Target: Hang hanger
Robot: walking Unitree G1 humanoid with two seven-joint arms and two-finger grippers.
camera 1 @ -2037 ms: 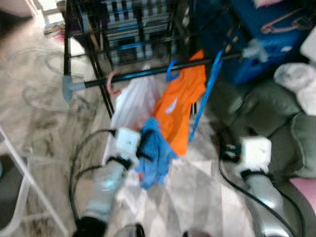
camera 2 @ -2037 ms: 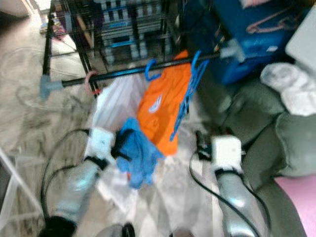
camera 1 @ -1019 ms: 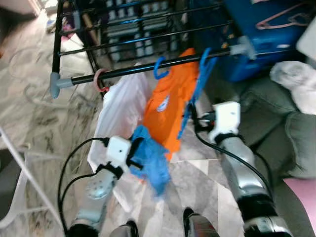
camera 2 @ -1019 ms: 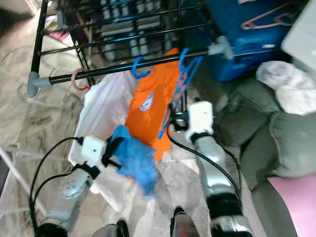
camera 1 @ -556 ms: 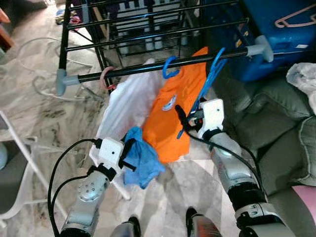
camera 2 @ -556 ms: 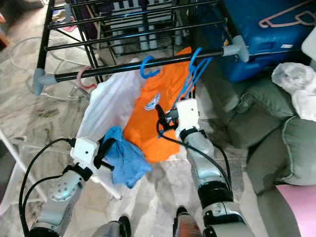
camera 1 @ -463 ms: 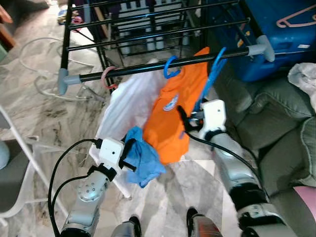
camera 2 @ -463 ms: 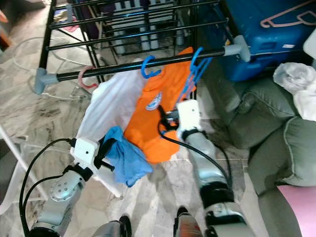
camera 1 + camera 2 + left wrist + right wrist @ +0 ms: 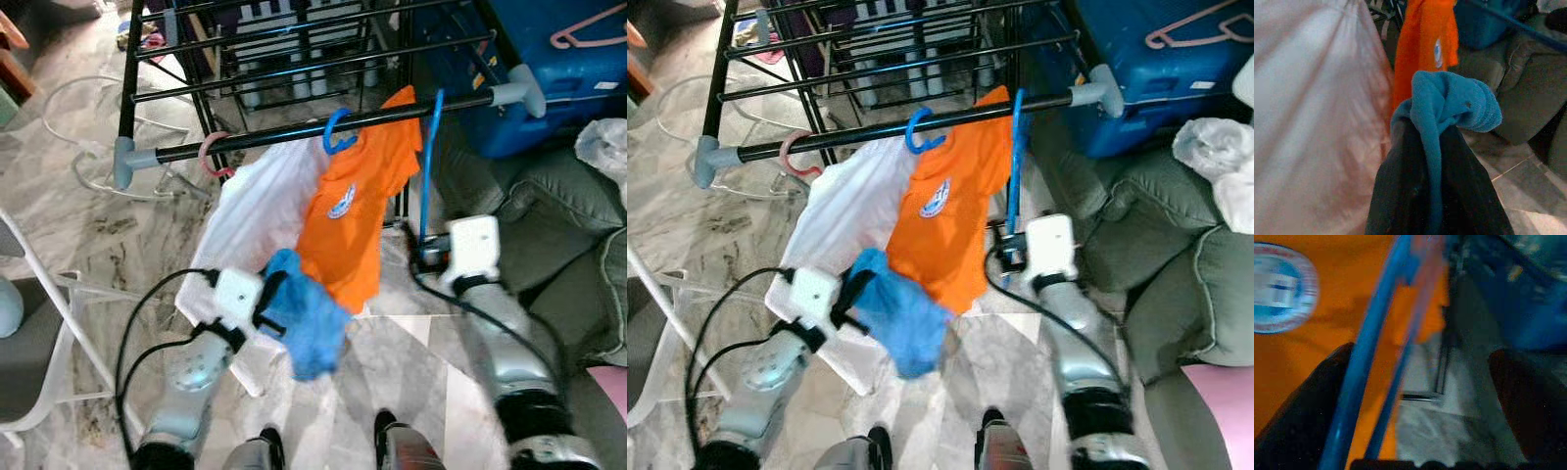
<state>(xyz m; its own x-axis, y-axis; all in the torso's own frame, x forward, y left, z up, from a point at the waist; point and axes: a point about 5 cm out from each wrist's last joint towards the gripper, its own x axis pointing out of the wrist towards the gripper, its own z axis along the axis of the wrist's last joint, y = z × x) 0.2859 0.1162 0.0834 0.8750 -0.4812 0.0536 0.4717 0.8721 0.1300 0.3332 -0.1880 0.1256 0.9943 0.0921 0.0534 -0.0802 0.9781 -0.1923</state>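
Blue hanger on black rail, orange shirt, white garment, blue cloth, grey marbled floor

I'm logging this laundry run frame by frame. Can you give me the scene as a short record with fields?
rail: black rod of a drying rack, grey end caps
on rail: white garment on pink hanger; orange shirt on blue hanger; empty blue hanger
left claw: shut on blue cloth, below the hanging clothes
right claw: open, the empty blue hanger between its fingers
right of rack: blue bin, grey-green cushions
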